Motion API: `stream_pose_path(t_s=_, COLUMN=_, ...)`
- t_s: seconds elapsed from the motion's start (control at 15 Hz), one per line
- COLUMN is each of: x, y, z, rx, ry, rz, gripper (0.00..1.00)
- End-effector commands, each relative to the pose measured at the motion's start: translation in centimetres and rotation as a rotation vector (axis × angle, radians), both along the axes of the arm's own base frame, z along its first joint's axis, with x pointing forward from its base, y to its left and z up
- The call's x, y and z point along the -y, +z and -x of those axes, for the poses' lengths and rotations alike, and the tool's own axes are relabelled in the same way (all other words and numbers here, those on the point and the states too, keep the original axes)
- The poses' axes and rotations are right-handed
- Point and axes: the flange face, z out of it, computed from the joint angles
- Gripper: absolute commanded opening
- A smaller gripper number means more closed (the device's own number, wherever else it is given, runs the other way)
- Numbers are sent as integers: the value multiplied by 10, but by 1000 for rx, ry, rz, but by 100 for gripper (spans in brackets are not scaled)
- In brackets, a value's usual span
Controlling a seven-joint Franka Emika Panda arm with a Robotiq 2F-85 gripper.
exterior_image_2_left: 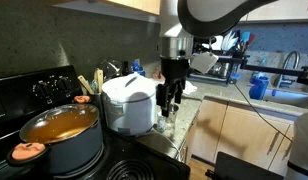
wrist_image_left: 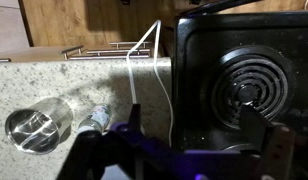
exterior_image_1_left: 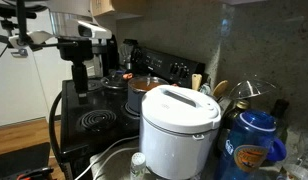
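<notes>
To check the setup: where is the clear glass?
The clear glass sits on the speckled counter, lower left in the wrist view, near the white cable, beside the stove.

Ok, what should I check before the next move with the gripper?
1. Gripper open and empty: ok.
2. Glass in sight on the counter: ok.
3. Glass centred between the fingers: not ok, off to the side in the wrist view.
4. White cord clear of the gripper: not ok, it runs close by the fingers.
5. Burner off: cannot tell.
</notes>
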Motion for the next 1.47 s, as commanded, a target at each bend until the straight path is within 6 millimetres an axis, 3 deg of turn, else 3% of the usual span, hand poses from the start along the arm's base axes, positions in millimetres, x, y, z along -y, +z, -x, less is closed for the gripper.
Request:
stream_pose_path(t_s=0.0, x=0, y=1, z=0, rx=-1, ry=0, rz=0, gripper=100)
stream_pose_path(t_s=0.8, x=4, y=2, z=-3, rx=-5, ry=-6, rz=-1, gripper=100)
stream_pose_path(t_s=1.0, x=28, y=-4, z=-8, rx=-30, ry=-6, rz=-1, gripper=100)
stream_pose_path(t_s=1.4, x=101, y=-17, z=-6, rx=-62, ry=-7, rz=47, gripper=100)
